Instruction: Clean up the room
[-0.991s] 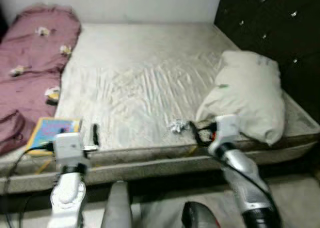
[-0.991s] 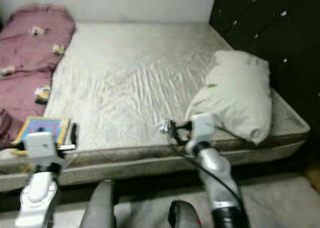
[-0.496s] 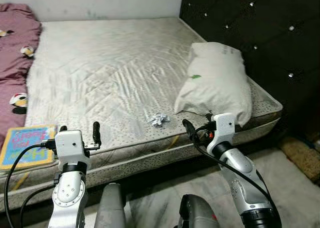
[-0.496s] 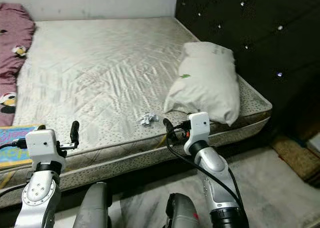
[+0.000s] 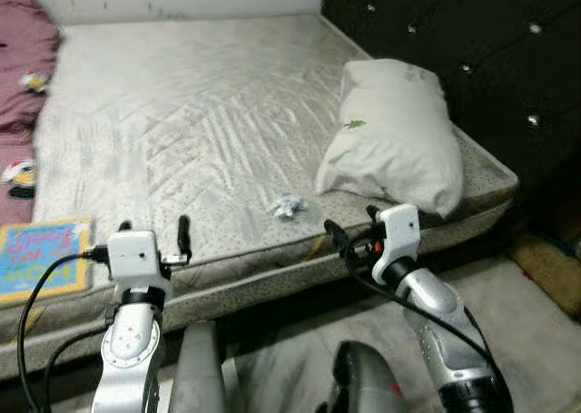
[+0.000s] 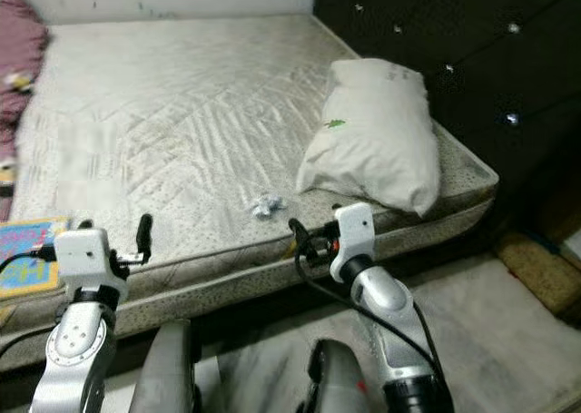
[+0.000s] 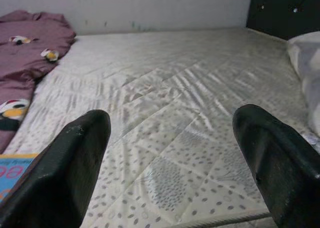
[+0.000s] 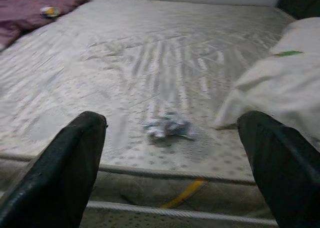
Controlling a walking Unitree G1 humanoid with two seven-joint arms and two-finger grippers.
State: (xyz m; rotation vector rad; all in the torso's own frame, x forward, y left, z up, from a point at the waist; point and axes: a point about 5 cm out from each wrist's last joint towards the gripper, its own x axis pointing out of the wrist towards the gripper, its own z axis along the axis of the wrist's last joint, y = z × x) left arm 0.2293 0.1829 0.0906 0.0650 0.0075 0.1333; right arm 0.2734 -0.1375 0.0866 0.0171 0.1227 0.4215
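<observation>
While we stand at the near edge of the wide bare mattress with its pale quilted, dotted cover (image 5: 209,122), which takes up most of the left eye frame, we judge the step in hand to be the approach: nothing is held yet and both arms are only raised before the bed. At the right of the frame a plump white pillow with a small green mark (image 5: 392,139) lies against the black tufted headboard (image 5: 472,41). Along the left edge we see a crumpled plum-coloured blanket with cartoon patches (image 5: 23,59), and below it, at the lower left, a flat colourful picture book (image 5: 41,257) on the mattress edge.

Our left gripper (image 5: 152,242) hovers just off the bed edge beside the book, its two black fingers spread wide and empty. Our right gripper (image 5: 349,231) hangs just off the edge below the pillow, also spread wide with nothing between its fingers.

The smallest thing is the one we take as our target: a small crumpled scrap of white paper (image 8: 167,126), lying low in the middle of the frame, near the mattress edge and left of the pillow's corner. In the right wrist view it sits between the open fingers but ahead of them. Next, we think, the right gripper must reach forward over the edge, drop onto the scrap, and close.
</observation>
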